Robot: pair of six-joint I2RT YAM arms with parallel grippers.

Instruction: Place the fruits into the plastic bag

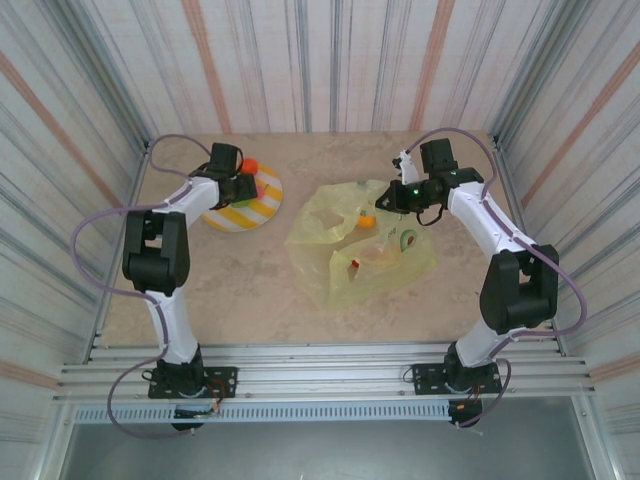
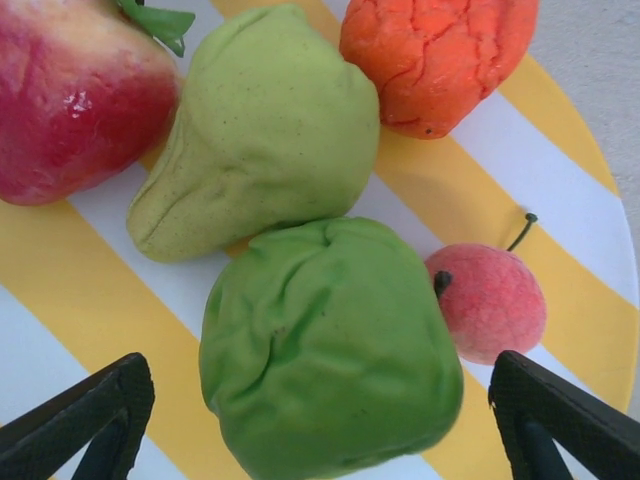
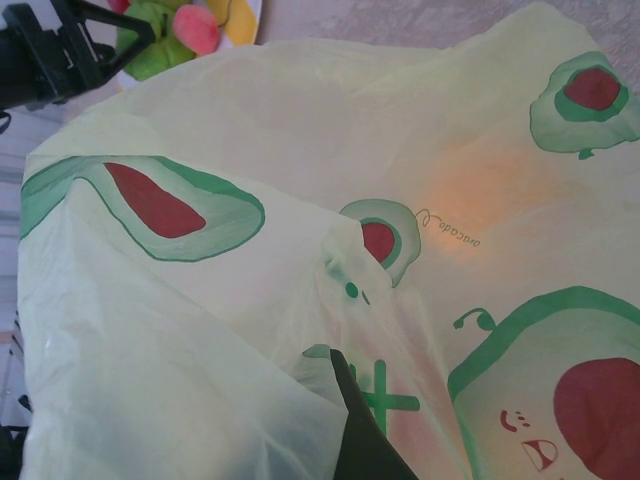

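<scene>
On the striped plate (image 2: 560, 190) lie several fruits: a green apple-like one (image 2: 330, 340), a yellow-green pear (image 2: 260, 130), a red one (image 2: 70, 95), an orange one (image 2: 435, 55) and a small pink one (image 2: 490, 300). My left gripper (image 2: 315, 385) hovers open right over the green fruit, a finger on each side, not touching it. From above, the left gripper (image 1: 238, 185) hangs over the plate (image 1: 262, 208). The plastic bag (image 1: 360, 245) lies mid-table with an orange fruit (image 1: 367, 221) inside. My right gripper (image 1: 388, 197) is shut on the bag's upper edge (image 3: 330, 340).
Corrugated walls enclose the table on three sides. Bare tabletop (image 1: 240, 290) lies between the plate and the bag and in front of both. An orange glow (image 3: 480, 185) shows through the bag film. The left gripper (image 3: 60, 50) is visible beyond the bag in the right wrist view.
</scene>
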